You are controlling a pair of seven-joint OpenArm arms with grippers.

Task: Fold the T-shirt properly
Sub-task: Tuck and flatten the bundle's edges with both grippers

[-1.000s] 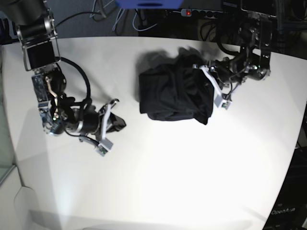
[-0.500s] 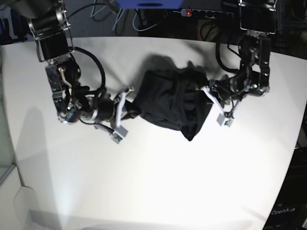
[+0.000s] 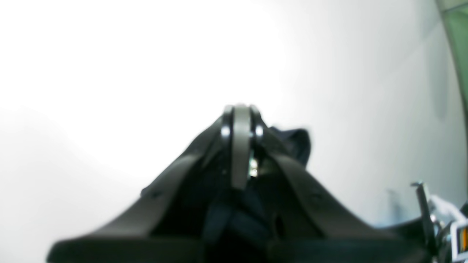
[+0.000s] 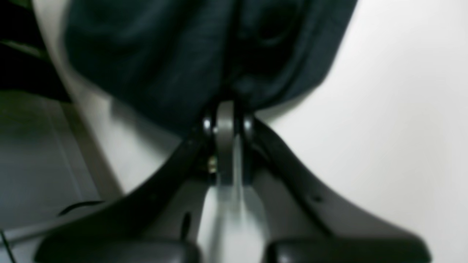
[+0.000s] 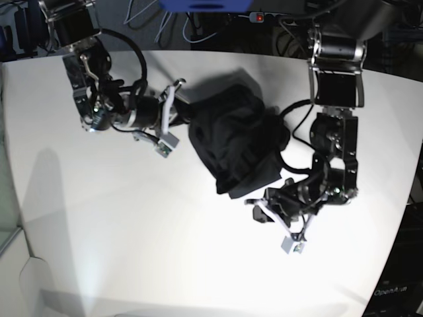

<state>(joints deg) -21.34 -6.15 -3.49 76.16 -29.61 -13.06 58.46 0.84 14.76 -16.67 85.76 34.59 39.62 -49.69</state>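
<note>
The right tool (image 5: 184, 115) is seen in the base view at the end of an arm that is bent down from the upper far corner and turned toward the middle of the worktop (image 5: 132, 251). Its fingers are pressed together, and in the right wrist view (image 4: 226, 120) dark cloth is bunched right at their tips, so a pinch on the T-shirt (image 5: 234, 139) is shown. The garment is gathered in a crumpled black heap directly in front of this tool and is touched by it along one edge.

The left tool (image 5: 259, 212) is carried low by an arm that is folded down from its tall base, with the wrist turned back toward the heap. In the left wrist view its fingers (image 3: 240, 124) are closed tight against each other, and black fabric is seen between the finger arms behind the tips; whether that cloth is actually gripped cannot be told from the blurred picture. The lower corner of the T-shirt is found just beside this tool, slightly above it in the base view, while the bulk of the garment lies between the two tools.

A small white tag is fixed to each wrist, but no writing on them can be read. At the lower corner of the base view, faint lettering is visible on a dark part (image 5: 390, 290); it appears to read "OpenArm".
</note>
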